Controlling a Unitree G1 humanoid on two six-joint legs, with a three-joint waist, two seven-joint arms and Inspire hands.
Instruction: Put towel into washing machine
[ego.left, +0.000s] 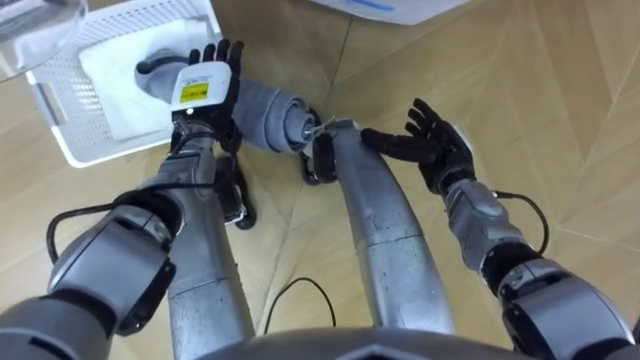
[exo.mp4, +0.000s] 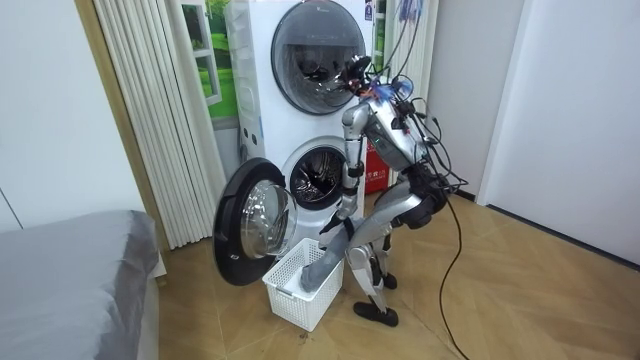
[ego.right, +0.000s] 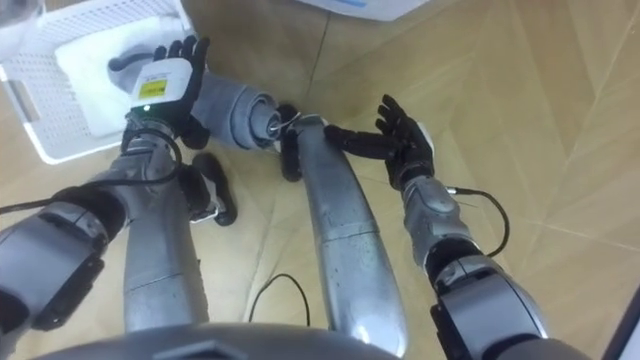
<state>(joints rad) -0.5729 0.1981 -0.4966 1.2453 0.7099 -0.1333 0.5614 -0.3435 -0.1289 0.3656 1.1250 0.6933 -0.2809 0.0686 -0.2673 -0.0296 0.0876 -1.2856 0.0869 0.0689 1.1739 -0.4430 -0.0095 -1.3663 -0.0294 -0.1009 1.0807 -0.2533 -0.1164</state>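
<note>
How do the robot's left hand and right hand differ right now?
The left hand reaches over the grey towel in the laundry basket; the right hand hangs over the wood floor. The left hand's fingers lie closer together; the right hand's are splayed. Both are open, holding nothing.

We find the towel in the basket, on the floor before the washing machine, whose open door stands at the room view's left.
</note>
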